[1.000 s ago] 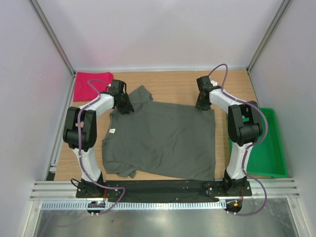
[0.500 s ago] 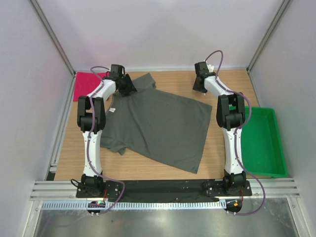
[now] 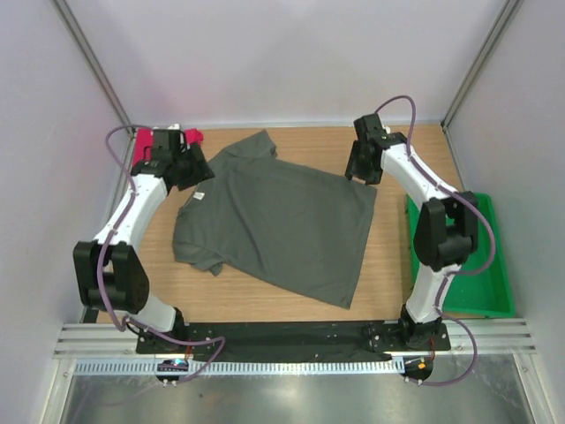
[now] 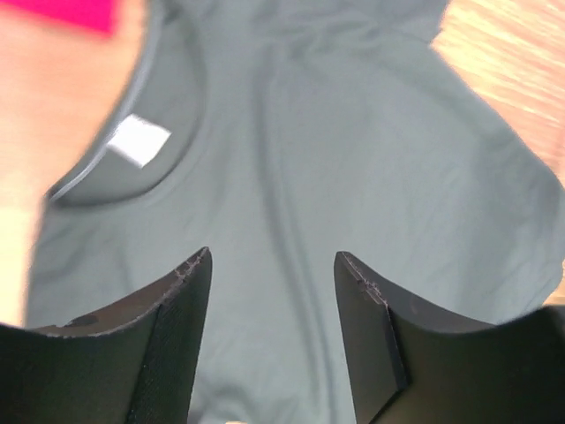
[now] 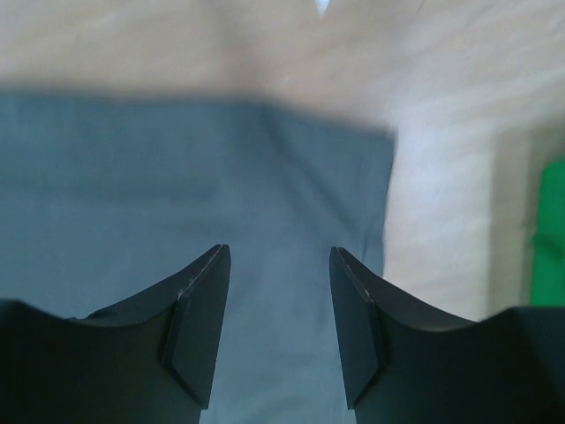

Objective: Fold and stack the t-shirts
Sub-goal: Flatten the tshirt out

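The dark grey-olive t-shirt [image 3: 278, 221] lies spread flat and skewed on the wooden table, collar and white label [image 4: 137, 140] at the left. The pinkish-red t-shirt [image 3: 141, 146] lies folded at the back left, mostly hidden behind my left arm; a corner of it shows in the left wrist view [image 4: 62, 11]. My left gripper [image 3: 196, 175] is open and empty well above the grey shirt [image 4: 371, 132] near its collar. My right gripper [image 3: 358, 171] is open and empty above the grey shirt's back right corner [image 5: 177, 159].
The green plastic tray [image 3: 472, 265] stands at the table's right edge; a sliver of it shows in the right wrist view [image 5: 552, 230]. Bare wood [image 3: 415, 150] shows behind and right of the shirt. Walls enclose the back and both sides.
The grey shirt was dragged back and turned, and has since lain still. Both grippers have come off its back edge; my left arm has swung left, my right arm slightly forward.
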### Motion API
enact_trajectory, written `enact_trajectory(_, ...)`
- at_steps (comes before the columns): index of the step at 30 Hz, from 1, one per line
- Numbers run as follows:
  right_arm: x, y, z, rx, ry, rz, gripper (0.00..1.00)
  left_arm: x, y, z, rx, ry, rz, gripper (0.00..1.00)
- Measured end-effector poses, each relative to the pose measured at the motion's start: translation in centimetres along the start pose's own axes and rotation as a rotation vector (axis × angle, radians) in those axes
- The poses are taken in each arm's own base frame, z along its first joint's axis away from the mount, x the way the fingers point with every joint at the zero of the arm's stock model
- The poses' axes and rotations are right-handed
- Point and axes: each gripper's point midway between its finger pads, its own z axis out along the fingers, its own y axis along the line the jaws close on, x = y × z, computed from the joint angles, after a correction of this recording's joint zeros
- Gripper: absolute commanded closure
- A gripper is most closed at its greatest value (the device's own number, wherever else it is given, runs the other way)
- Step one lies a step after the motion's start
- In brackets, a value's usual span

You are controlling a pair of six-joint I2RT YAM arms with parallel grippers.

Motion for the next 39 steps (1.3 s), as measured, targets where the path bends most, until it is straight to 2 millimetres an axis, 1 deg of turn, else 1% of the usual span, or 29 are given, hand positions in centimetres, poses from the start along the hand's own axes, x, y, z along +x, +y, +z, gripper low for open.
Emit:
enact_trajectory(2,3.5,0.9,-3.1,-0.052,0.028,-0.031,0.45,1.2,2.1,-1.7,-0.021,-0.008,-0.007,0.41)
enact_trajectory(3,5.5,1.7,-4.5,-0.081,0.043,-0.055,0.45,2.5,3.6,-2.3,-0.049,0.013,-0.012,0.39)
enact_trajectory(4,7.3,2.3,-5.5,-0.108,0.056,-0.076,0.45,3.6,5.1,-2.5,-0.079,0.035,-0.018,0.37)
enact_trajectory(5,9.0,2.6,-6.1,-0.125,0.073,-0.092,0.45,4.8,6.4,-2.6,-0.108,0.056,-0.021,0.33)
enact_trajectory(6,11.4,3.1,-6.8,-0.146,0.102,-0.116,0.45,6.4,8.0,-2.8,-0.146,0.089,-0.033,0.32)
enact_trajectory(7,13.2,3.4,-7.1,-0.158,0.129,-0.137,0.45,7.9,9.3,-3.0,-0.173,0.121,-0.045,0.31)
enact_trajectory(9,16.5,3.2,-6.9,-0.163,0.184,-0.153,0.46,9.8,11.4,-3.6,-0.215,0.161,-0.07,0.3)
enact_trajectory(10,18.2,2.6,-6.5,-0.15,0.218,-0.148,0.47,10.5,12.5,-4.1,-0.239,0.177,-0.092,0.3)
enact_trajectory(12,20.4,1.0,-5.4,-0.112,0.265,-0.133,0.47,10.6,13.7,-4.7,-0.266,0.178,-0.129,0.32)
enact_trajectory(14,22.2,-0.7,-4.5,-0.065,0.3,-0.116,0.48,10.2,14.4,-4.9,-0.273,0.162,-0.171,0.32)
enact_trajectory(16,23.1,-1.8,-3.9,-0.034,0.311,-0.103,0.48,10.1,14.5,-4.9,-0.265,0.161,-0.208,0.31)
enact_trajectory(18,23.1,-2.4,-3.3,-0.02,0.3,-0.084,0.48,10.1,14.4,-4.9,-0.26,0.16,-0.236,0.29)
enact_trajectory(21,22.6,-3.1,-2.4,-0.009,0.291,-0.049,0.48,10.5,14.3,-5.4,-0.26,0.144,-0.267,0.27)
enact_trajectory(23,21.4,-3.8,-1.7,0.007,0.284,-0.009,0.48,10.6,14.1,-5.9,-0.258,0.122,-0.284,0.27)
enact_trajectory(25,19.6,-4.8,-0.7,0.033,0.267,0.033,0.48,10.5,14.0,-6.4,-0.255,0.102,-0.295,0.27)
enact_trajectory(28,16.3,-6.9,1.1,0.103,0.23,0.053,0.47,10.5,13.9,-6.6,-0.253,0.092,-0.306,0.28)
enact_trajectory(31,12.5,-7.9,2.8,0.155,0.188,0.024,0.43,11.3,13.7,-6.4,-0.241,0.117,-0.317,0.32)
enact_trajectory(32,11.6,-7.9,3.1,0.166,0.178,0.012,0.42,11.7,13.6,-6.2,-0.228,0.133,-0.325,0.33)
enact_trajectory(34,10.3,-7.5,3.1,0.158,0.164,-0.012,0.41,13.0,13.1,-5.7,-0.198,0.179,-0.347,0.34)
enact_trajectory(36,9.7,-6.9,2.5,0.144,0.16,-0.032,0.38,14.4,12.7,-5.4,-0.164,0.222,-0.37,0.31)
enact_trajectory(38,9.2,-5.5,1.1,0.094,0.145,-0.063,0.38,16.4,12.2,-5.1,-0.131,0.27,-0.411,0.3)
enact_trajectory(39,9.4,-4.9,0.3,0.066,0.147,-0.079,0.38,17.4,12.0,-5.0,-0.119,0.294,-0.432,0.3)
